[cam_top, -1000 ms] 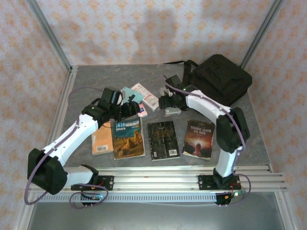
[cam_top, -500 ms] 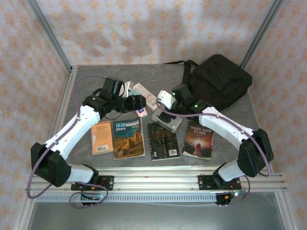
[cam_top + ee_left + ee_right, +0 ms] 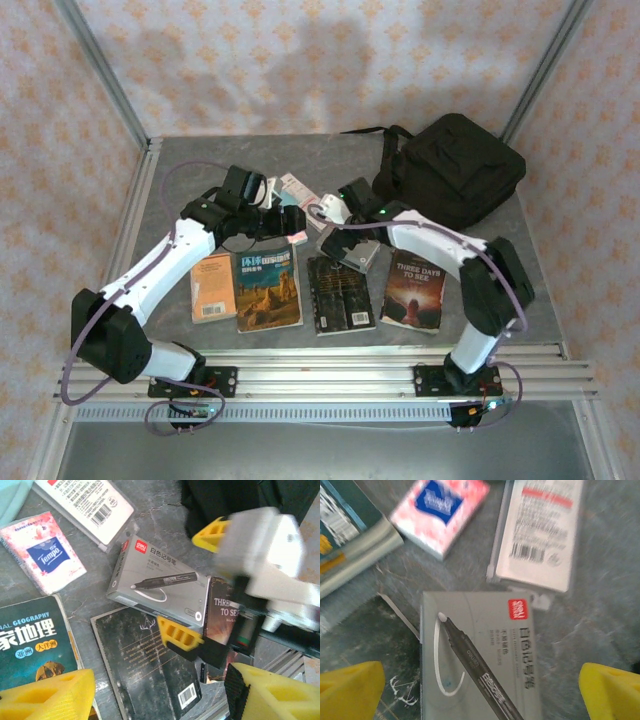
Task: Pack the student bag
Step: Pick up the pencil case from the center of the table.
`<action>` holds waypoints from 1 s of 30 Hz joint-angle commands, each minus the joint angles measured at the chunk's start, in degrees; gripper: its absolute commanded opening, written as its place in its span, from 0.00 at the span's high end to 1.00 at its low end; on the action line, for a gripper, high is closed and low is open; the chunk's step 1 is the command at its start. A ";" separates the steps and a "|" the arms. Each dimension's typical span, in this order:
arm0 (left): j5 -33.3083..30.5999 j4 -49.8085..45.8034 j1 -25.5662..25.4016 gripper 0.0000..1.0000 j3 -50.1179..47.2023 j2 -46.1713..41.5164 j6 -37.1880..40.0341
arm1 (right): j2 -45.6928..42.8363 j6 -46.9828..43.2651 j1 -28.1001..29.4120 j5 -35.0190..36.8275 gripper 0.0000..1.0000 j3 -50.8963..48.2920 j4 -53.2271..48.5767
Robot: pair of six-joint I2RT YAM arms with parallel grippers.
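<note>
Top view: student bag (image 3: 450, 165) lies at 1 o'clock on the grey surface (image 3: 190, 165), zipped side up, strap trailing toward 11 o'clock, close beside the right arm

Row of four books along 6 o'clock: orange book (image 3: 213, 288), geography book (image 3: 267, 290), black book (image 3: 340, 292), "Three Days to See" book (image 3: 414, 290)

Right gripper (image 3: 481, 680): jaws spread wide, one yellow finger on either side of the grey marker box (image 3: 480, 650), a gap showing on each side, nothing clamped. The box rests partly on the top edge of the black book

Left gripper (image 3: 160, 680): jaws well apart, holding nothing, hanging over the geography book and black book, just at 9 o'clock of the right gripper

Tissue pack (image 3: 52, 557) and white barcoded packet (image 3: 85, 502) lie at 11 o'clock of the marker box, near it, flat on the surface
</note>
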 commanded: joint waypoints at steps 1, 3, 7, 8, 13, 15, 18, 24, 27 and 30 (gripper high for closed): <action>-1.69 -1.38 0.68 0.29 -1.31 -1.83 1.22 | 4.07 1.15 -0.41 2.61 0.01 3.87 -4.44; -1.41 -1.11 0.72 0.29 -1.79 -1.96 1.13 | 6.34 1.53 -0.79 3.43 0.01 5.37 -4.93; -0.69 -0.37 0.85 0.29 -2.18 -1.75 1.00 | 10.17 1.65 -1.74 4.18 0.01 7.66 -6.35; -0.47 -0.28 0.86 0.29 -2.16 -1.62 1.04 | 10.91 1.67 -1.92 4.40 0.01 7.85 -6.46; 0.27 0.16 1.04 0.29 -1.98 -1.08 0.86 | 13.68 4.22 -3.10 3.68 0.01 9.41 -7.04; 0.46 0.33 1.12 0.29 -2.01 -1.00 0.78 | 15.02 5.56 -3.66 2.76 0.01 10.39 -7.79; 0.79 0.51 1.21 0.29 -2.15 -0.82 0.60 | 17.58 8.61 -4.54 1.01 0.01 12.83 -9.50; 1.25 0.86 1.21 0.29 -2.42 -0.64 0.34 | 22.99 14.94 -5.44 0.07 0.03 21.35 -14.99; 1.25 0.86 1.31 0.29 -2.41 -0.47 0.25 | 23.48 16.76 -5.61 0.81 0.12 24.86 -17.40; 1.34 1.28 1.30 0.29 -2.49 -0.55 -0.18 | 22.74 19.23 -6.18 1.15 0.26 26.60 -18.95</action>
